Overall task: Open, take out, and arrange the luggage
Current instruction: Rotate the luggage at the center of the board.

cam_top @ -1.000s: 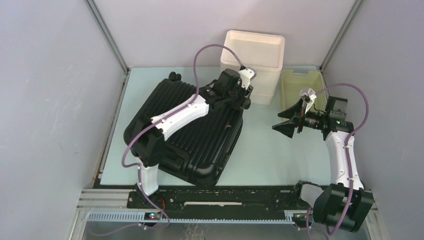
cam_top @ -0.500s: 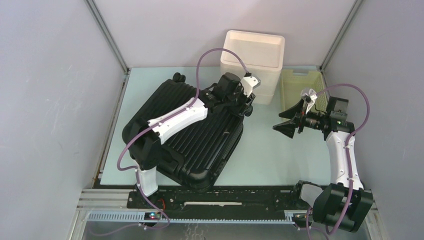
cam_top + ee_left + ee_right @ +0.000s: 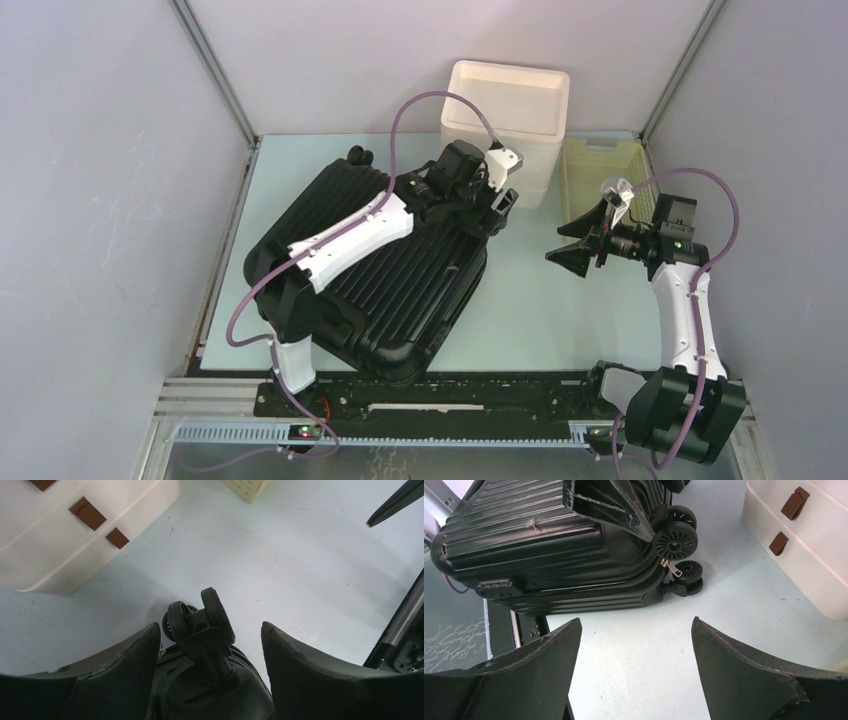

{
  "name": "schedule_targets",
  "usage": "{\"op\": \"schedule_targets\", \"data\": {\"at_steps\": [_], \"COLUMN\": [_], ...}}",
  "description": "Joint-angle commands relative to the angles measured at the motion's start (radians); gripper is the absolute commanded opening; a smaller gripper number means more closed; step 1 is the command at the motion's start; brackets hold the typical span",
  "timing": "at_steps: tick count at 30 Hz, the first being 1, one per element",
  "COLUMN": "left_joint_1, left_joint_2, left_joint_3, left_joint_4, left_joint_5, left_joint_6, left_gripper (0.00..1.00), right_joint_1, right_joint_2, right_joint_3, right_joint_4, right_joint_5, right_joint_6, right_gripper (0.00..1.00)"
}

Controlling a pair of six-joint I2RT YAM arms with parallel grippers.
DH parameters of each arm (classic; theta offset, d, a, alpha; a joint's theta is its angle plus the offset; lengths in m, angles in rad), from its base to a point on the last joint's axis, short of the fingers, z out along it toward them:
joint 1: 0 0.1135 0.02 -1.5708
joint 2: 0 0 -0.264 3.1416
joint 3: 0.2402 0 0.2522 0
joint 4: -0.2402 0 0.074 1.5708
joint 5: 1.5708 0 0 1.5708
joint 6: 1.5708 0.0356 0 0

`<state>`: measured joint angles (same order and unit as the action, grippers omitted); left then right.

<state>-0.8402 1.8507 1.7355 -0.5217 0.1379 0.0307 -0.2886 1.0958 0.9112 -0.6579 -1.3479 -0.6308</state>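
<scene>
The luggage [image 3: 400, 290] is a black ribbed hard-shell suitcase lying flat and shut on the left half of the table, also seen side-on in the right wrist view [image 3: 539, 545]. My left gripper [image 3: 500, 205] hangs over its far right corner. In the left wrist view the left gripper [image 3: 211, 626] is open, and a twin caster wheel [image 3: 217, 615] stands between its fingers with a gap on the right side. My right gripper [image 3: 575, 245] hovers open over bare table to the right, facing the luggage; nothing sits between the jaws of the right gripper [image 3: 636, 621]. A zipper pull [image 3: 672, 568] dangles by the wheels.
A white drawer box [image 3: 510, 100] stands at the back, close behind the left gripper. A pale yellow slatted basket [image 3: 595, 170] sits to its right, near the right arm. Grey walls enclose the table on three sides.
The left gripper's jaws have spread wider around the caster wheel. The luggage has shifted slightly, its near end swinging left. The right arm has stayed put.
</scene>
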Motion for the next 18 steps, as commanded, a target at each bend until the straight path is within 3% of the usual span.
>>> {"op": "schedule_targets", "data": {"at_steps": [1, 10, 18], "left_joint_1": [-0.007, -0.007, -0.006], "left_joint_2": [-0.090, -0.217, -0.572], "left_joint_3": [0.072, 0.000, -0.374], "left_joint_4": [0.000, 0.047, 0.178], "left_joint_5": [-0.027, -0.064, -0.217], "left_joint_6": [-0.025, -0.053, -0.090], "left_gripper": [0.80, 0.86, 0.99], "right_joint_1": [-0.004, -0.004, -0.001], "right_joint_2": [-0.010, -0.010, -0.009], "right_joint_3": [0.002, 0.001, 0.002], "right_joint_4": [-0.007, -0.014, -0.021], "right_joint_5": [-0.024, -0.024, -0.028], "right_joint_6": [-0.027, -0.038, -0.047], "right_gripper": [0.90, 0.90, 0.91]}}
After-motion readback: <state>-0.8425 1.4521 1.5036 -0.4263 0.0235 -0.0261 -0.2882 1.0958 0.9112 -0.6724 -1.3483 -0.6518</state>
